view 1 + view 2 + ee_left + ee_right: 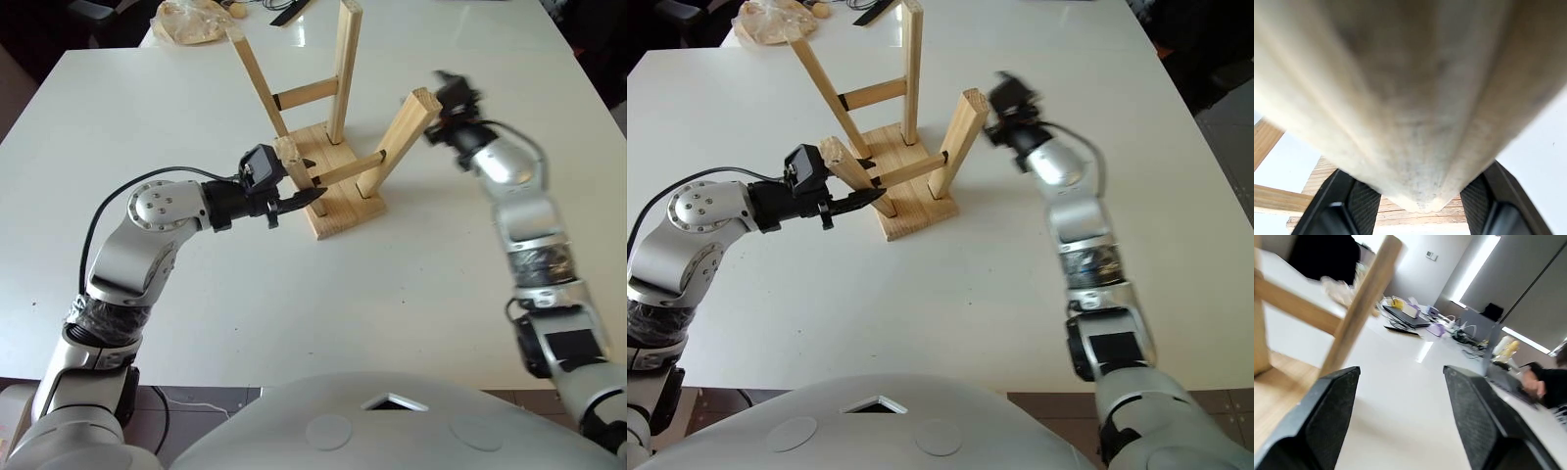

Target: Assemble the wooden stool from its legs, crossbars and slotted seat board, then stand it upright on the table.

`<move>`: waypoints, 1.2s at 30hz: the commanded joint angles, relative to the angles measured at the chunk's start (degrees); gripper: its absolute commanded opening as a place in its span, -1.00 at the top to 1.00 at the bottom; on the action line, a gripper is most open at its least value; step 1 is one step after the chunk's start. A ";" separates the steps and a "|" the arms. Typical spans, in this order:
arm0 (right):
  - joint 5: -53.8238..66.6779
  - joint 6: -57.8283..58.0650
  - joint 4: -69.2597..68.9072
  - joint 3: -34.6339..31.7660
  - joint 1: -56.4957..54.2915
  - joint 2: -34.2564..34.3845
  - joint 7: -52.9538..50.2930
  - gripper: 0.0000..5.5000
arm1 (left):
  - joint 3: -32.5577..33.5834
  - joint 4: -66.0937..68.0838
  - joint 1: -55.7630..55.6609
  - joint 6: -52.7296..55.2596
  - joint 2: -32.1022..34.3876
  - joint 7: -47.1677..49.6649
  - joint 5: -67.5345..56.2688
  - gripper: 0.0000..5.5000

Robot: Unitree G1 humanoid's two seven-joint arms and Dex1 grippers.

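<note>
The wooden stool lies upside down mid-table, its seat board (338,217) flat on the white table (294,304) and its legs pointing up. Two tall legs (345,69) at the back are joined by a crossbar (309,95). A second crossbar (345,171) links the near left leg (287,155) to the right leg (397,147). My left gripper (299,196) is shut on the near left leg (1410,98), which sits between its black fingers (1364,205). Just right of the right leg's top end, my right gripper (446,98) stands open, its fingers (1327,416) wide apart around nothing.
A crumpled bag (196,20) and a dark flat object (289,10) lie at the table's far edge behind the stool. Bare tabletop stretches in front of the stool and to both sides. More clutter (1410,316) sits on the table beyond.
</note>
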 commanded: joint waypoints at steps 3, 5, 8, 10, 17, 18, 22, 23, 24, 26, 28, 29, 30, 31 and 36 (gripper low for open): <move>25.79 21.38 -30.00 2.49 -4.24 5.42 5.81 -0.14 | -4.98 2.16 -0.24 4.15 1.51 -0.40 5.70 0.26; 18.38 20.25 -25.99 3.90 -1.91 2.57 6.13 -0.14 | -4.82 1.54 -0.32 4.35 1.47 -0.48 5.11 0.26; 12.64 18.20 -21.50 3.23 1.15 -0.50 6.45 -0.14 | -4.54 1.37 -0.32 4.05 1.80 -0.02 5.59 0.26; 10.12 16.05 -17.79 0.99 2.12 -2.88 6.05 -0.14 | -3.85 1.63 -0.09 4.51 2.03 0.65 5.38 0.26; -4.40 0.76 5.23 -6.53 -2.73 -13.16 -0.65 -0.14 | -2.83 1.61 0.44 5.34 2.00 1.15 4.22 0.26; -6.93 -0.83 8.08 -6.02 -3.63 -13.81 -2.08 -0.14 | -2.92 1.74 0.31 5.29 1.95 1.19 4.27 0.26; -9.16 -1.49 13.92 -5.82 -5.00 -10.15 -5.43 -0.14 | -3.32 2.71 -0.46 4.82 1.83 1.03 4.77 0.26; -7.99 0.15 11.82 -5.10 -4.48 -7.58 -5.00 -0.14 | -3.40 2.97 -0.53 4.63 1.93 0.92 4.93 0.26; -5.87 2.83 8.56 -4.13 -3.72 -4.72 -3.93 -0.14 | -3.43 3.10 -0.49 4.53 2.07 0.87 5.02 0.26; 3.22 14.88 -6.70 1.24 -0.98 1.90 0.01 -0.14 | -3.76 3.22 -0.14 4.32 2.51 0.43 5.23 0.26; 18.18 28.21 -21.88 2.39 -0.82 8.84 0.23 -0.14 | -3.81 3.37 0.37 4.01 2.80 0.29 5.37 0.26; 25.50 32.93 -26.54 0.89 -1.89 11.71 -0.79 -0.14 | -3.80 3.38 0.48 3.98 2.82 0.39 5.37 0.26; 31.18 36.04 -29.38 -0.97 -3.29 13.32 -1.33 -0.14 | -3.80 3.37 0.32 4.08 2.65 0.53 5.35 0.26; 34.19 37.89 -30.69 -2.52 -4.50 13.44 -0.98 -0.14 | -3.74 3.43 -0.02 4.07 2.36 0.62 5.21 0.26; 21.07 34.67 -22.01 -1.73 -3.31 3.85 2.77 -0.14 | -2.48 2.66 -0.57 6.26 0.34 2.72 2.93 0.26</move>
